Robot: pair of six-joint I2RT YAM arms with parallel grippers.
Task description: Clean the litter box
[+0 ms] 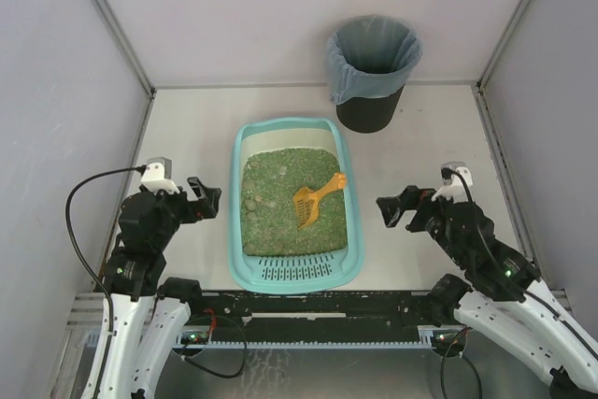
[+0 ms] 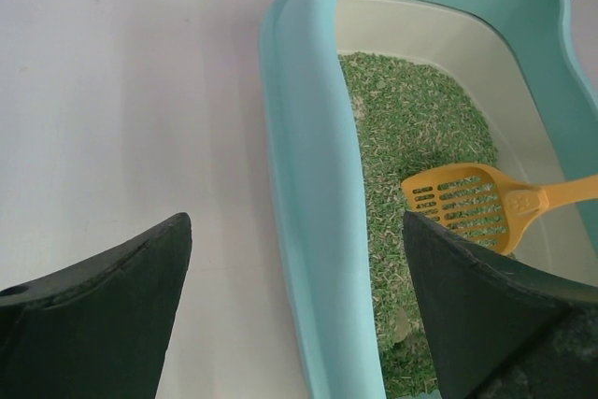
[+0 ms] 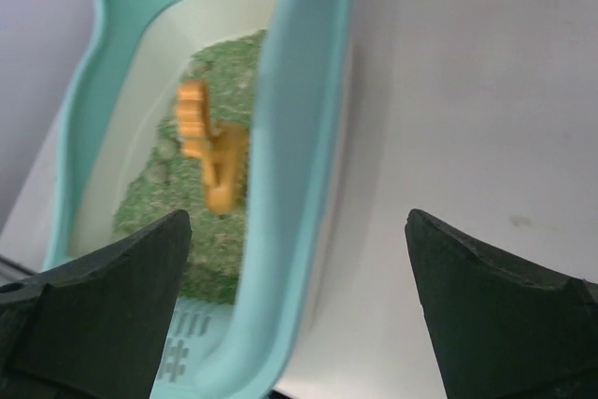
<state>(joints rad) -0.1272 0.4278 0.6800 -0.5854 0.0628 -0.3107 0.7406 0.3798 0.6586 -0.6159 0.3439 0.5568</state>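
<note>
Lying on the table (image 1: 187,128): the litter box (image 1: 236,221), centred between the two arms, with its long side running away from the bases.
Near end: a slotted grate (image 1: 297,272) is set into the wide rim.
Litter (image 1: 271,217): green granules cover most of the floor, and a cream strip shows at the far end.
Scoop (image 1: 318,198): orange, lying on the litter toward the right wall, slotted head nearer, handle angled far-right.
Bin (image 1: 372,67): black and round with a grey-blue bag, standing past the far right corner of the litter box and apart from it.
Left gripper (image 1: 207,199): left of the litter box and clear of it, jaws spread wide, nothing between them.
Right gripper (image 1: 391,210): right of the litter box and clear of it, likewise spread and holding nothing.
Top view alone: shows both arms, the whole bin and the full outline of the litter box.
Left wrist view alone: shows the scoop's slots sharply and pale flecks among the granules, framed by dark fingers (image 2: 112,315).
Right wrist view alone: shows the outer right wall from the side. The scoop is blurred here, and only a dark edge of the bin shows at the top.
</note>
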